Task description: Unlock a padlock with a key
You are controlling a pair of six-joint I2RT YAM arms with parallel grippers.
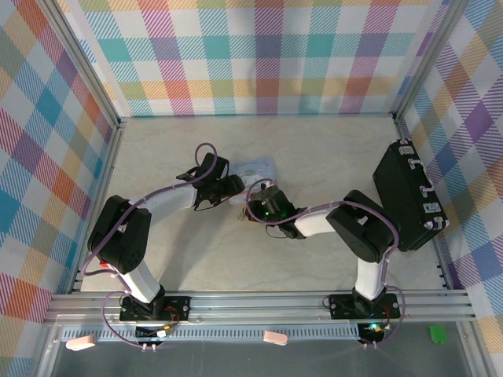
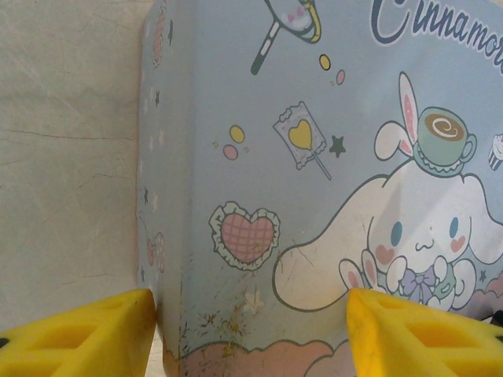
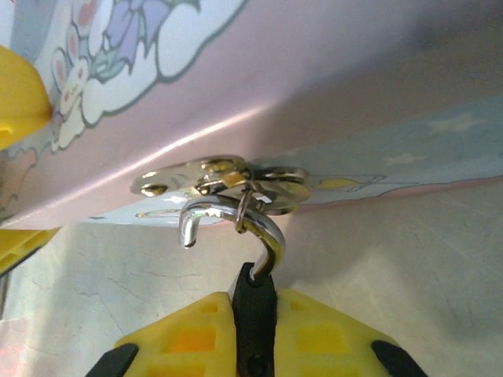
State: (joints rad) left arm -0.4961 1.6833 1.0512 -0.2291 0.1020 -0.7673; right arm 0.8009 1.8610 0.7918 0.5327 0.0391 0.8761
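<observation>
Right claw (image 3: 253, 294): fingers pinched shut on the dark body of the padlock (image 3: 275, 236), gripping it low, shackle end up.
Padlock: hangs at the front edge of the tin (image 3: 330, 71), just above the bench (image 3: 393, 267); its thin shackle is hooked through the silver hasp (image 3: 212, 174), and the free end stands clear of the body, curling off to the side.
Key: whether it sits in the body between the fingers cannot be told from this angle.
Left claw (image 2: 251, 330): fingers spread wide over a corner of the tin, one beside the side wall, the other over the printed lid, gripping nothing.
Step in hand: by the look of the sprung shackle, the lock is open and the job now is to free the hook from the hasp.
Doing it well: turn the body so the free end backs out along its own curve; a straight pull would likely catch the hook and drag the tin.
Grip: hold firm and low, as the body is small and could twist out of the pinch.
Support: the left claw should bear on the tin so that it does not slide.
</observation>
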